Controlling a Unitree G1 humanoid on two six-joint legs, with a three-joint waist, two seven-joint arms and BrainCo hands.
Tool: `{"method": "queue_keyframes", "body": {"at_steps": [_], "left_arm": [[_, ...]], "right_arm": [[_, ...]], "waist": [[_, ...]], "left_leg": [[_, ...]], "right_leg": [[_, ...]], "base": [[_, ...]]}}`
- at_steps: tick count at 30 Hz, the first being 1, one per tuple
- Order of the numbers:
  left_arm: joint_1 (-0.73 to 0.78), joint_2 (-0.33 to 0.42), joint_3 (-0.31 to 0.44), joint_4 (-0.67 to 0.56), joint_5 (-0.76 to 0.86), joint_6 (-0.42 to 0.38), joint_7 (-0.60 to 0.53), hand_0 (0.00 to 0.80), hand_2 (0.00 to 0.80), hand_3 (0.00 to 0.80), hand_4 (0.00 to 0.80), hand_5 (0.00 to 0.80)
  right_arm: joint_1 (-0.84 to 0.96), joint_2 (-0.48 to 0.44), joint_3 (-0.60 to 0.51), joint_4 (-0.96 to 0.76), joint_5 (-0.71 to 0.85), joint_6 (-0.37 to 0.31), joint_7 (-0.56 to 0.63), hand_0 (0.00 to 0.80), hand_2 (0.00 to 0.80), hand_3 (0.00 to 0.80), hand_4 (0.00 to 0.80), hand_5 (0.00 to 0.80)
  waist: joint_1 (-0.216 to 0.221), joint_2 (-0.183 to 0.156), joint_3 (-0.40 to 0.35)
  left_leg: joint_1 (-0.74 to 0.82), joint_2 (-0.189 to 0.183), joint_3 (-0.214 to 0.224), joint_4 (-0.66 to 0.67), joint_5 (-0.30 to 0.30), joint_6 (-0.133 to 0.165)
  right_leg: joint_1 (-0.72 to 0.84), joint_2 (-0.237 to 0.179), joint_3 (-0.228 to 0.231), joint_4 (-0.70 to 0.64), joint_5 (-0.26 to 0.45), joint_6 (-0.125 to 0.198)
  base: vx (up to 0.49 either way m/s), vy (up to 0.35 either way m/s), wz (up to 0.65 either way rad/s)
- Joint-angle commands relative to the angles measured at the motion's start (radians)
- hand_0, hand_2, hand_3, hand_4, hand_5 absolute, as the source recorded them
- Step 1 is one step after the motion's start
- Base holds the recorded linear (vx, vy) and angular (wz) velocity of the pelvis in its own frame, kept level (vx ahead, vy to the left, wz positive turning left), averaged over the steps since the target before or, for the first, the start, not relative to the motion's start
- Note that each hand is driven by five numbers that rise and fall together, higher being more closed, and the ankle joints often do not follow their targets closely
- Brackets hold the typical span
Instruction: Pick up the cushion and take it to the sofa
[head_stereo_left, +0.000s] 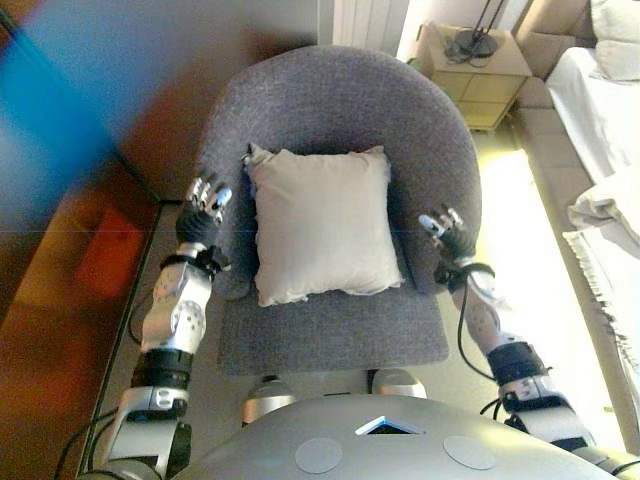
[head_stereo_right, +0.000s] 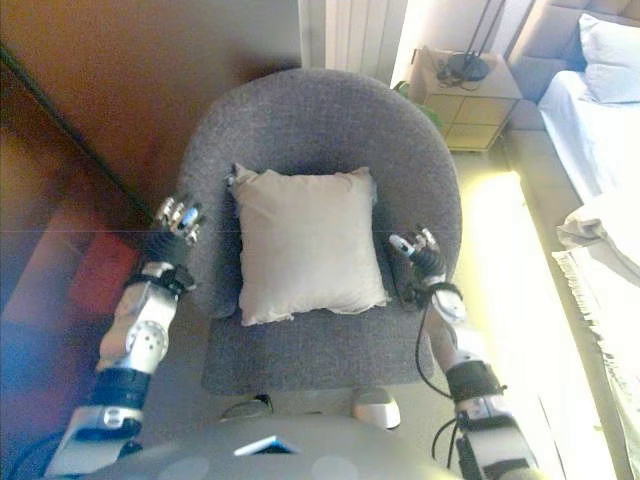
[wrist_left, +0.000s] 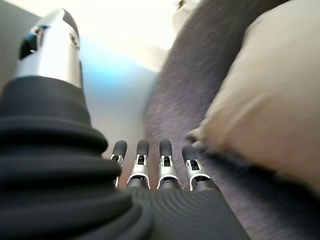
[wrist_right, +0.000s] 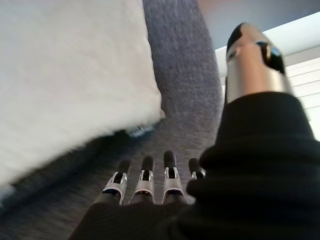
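cream cushion (head_stereo_left: 322, 222) lies on the grey armchair (head_stereo_left: 340, 100), leaning on its back. left robot hand (head_stereo_left: 205, 205) and right robot hand (head_stereo_left: 447, 233) flank it, fingers straight, apart, holding nothing. risk: uneven squeeze on the soft filling could let the cushion slip or fold.

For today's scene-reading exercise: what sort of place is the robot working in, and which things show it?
Probably a bedroom or hotel-style room: a grey fabric tub armchair holding a square cream cushion, a small beige bedside cabinet, and a white-sheeted bed alongside.
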Motion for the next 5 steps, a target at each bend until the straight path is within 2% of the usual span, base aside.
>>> {"method": "queue_keyframes", "body": {"at_steps": [1, 4, 5], "left_arm": [[0.055, -0.015, -0.003, -0.039, -0.062, -0.09, -0.076, 0.0, 0.0, 0.0, 0.0, 0.0], [0.09, -0.023, -0.04, 0.012, -0.003, -0.105, -0.076, 0.0, 0.0, 0.0, 0.0, 0.0], [0.102, -0.02, -0.057, 0.03, -0.064, -0.095, -0.112, 0.0, 0.0, 0.0, 0.0, 0.0]], "right_arm": [[-0.002, 0.014, 0.01, -0.07, -0.02, -0.072, 0.147, 0.0, 0.0, 0.0, 0.0, 0.0], [0.025, 0.025, 0.011, -0.032, 0.177, -0.048, 0.183, 0.0, 0.0, 0.0, 0.0, 0.0], [0.042, 0.04, 0.003, -0.017, 0.18, -0.054, 0.209, 0.0, 0.0, 0.0, 0.0, 0.0]], "waist": [[0.009, 0.0, -0.003], [0.012, -0.002, 0.005], [0.011, 0.001, 0.008]], "left_leg": [[-0.038, 0.005, 0.027, 0.105, -0.066, 0.032], [-0.044, 0.004, 0.031, 0.111, -0.069, 0.035], [-0.046, 0.004, 0.032, 0.11, -0.068, 0.037]], "right_leg": [[-0.089, -0.002, -0.03, 0.04, 0.036, 0.04], [-0.09, -0.001, -0.039, 0.041, 0.039, 0.039], [-0.086, 0.0, -0.042, 0.039, 0.037, 0.037]], "base": [[-0.069, -0.003, -0.01], [-0.062, 0.003, -0.01], [-0.04, 0.005, 0.0]]}}
